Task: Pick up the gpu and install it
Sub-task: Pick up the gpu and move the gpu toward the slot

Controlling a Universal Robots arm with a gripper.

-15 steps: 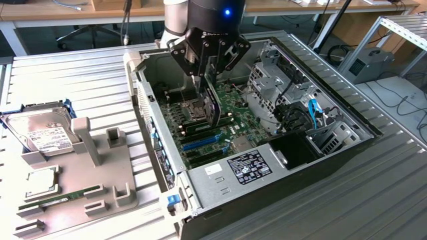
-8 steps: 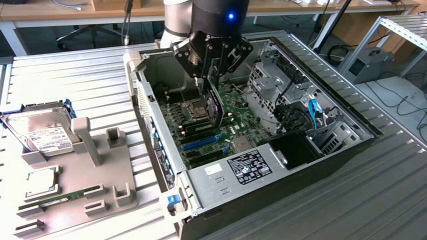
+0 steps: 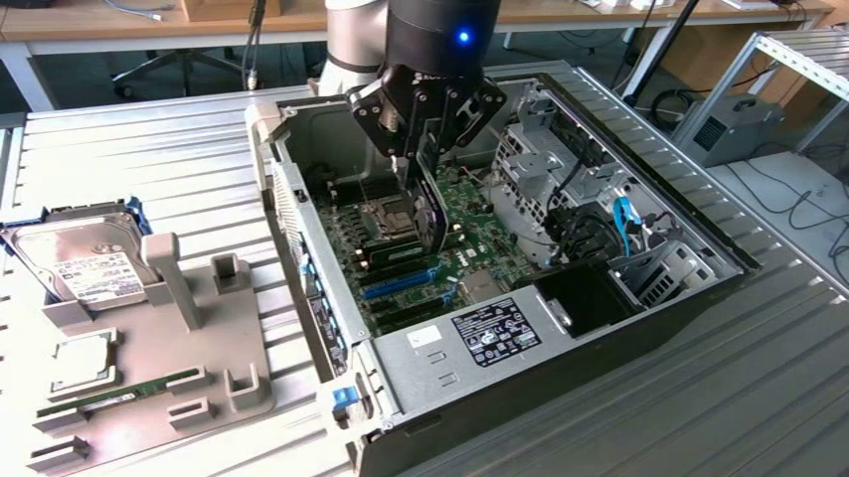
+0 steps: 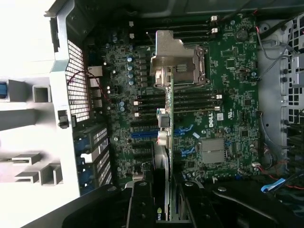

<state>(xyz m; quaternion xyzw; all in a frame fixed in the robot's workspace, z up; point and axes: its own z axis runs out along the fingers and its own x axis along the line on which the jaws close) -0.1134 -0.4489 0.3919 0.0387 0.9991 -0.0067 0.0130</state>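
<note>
Thin black gpu (image 3: 428, 211) edge-on, clenched in gripper (image 3: 420, 164) jaws, long axis down toward green motherboard (image 4: 228, 95), silver bracket at one end.

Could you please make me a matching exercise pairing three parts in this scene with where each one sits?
Parts:
1. gpu
2. hard drive
3. memory stick

Places:
A. lying flat at the end of the grey holder nearest the camera
B. clamped in the gripper over the motherboard
C. at the holder's far end, white label up

Pairs: 1-B, 2-C, 3-A
</note>
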